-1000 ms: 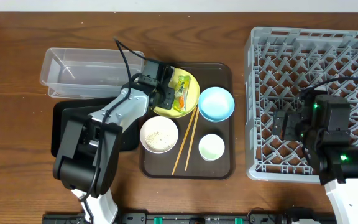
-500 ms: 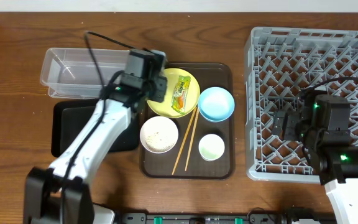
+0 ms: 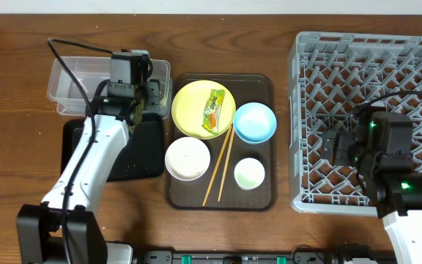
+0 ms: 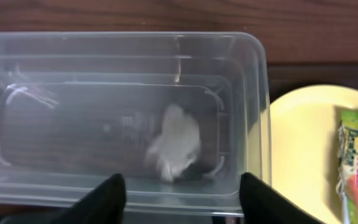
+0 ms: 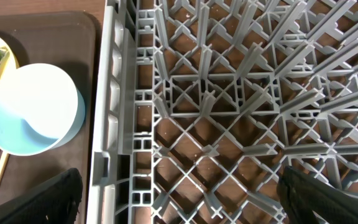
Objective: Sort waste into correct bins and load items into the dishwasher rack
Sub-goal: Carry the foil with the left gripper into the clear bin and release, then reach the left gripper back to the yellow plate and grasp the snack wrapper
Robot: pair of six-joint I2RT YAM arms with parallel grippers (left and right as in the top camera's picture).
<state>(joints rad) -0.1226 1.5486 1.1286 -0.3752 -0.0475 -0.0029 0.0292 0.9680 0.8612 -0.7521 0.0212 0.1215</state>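
My left gripper point(image 3: 141, 92) hangs open over the right end of the clear tub point(image 3: 86, 82), nothing between its fingers. In the left wrist view a crumpled white scrap point(image 4: 176, 148) lies on the floor of the clear tub point(image 4: 73, 124), just beyond my left gripper point(image 4: 182, 200). The yellow-green wrapper point(image 3: 213, 110) rests on the yellow plate point(image 3: 196, 110). Beside it sit the light blue bowl point(image 3: 255, 122), the white bowl point(image 3: 187, 158) with rice, the pale cup point(image 3: 249, 174) and the chopsticks point(image 3: 220, 167). Over the grey rack point(image 3: 372, 66), just inside its left wall, my right gripper point(image 5: 179, 199) stands open and empty.
The dishes stand on a dark brown serving tray point(image 3: 264, 202). A shallow black tray point(image 3: 134, 158) lies below the clear tub, under my left arm. Bare wooden table shows to the far left and along the back edge.
My left arm has swung left from the yellow plate to the clear tub and its jaws have opened; the white scrap now lies in the tub. The right arm has not moved.
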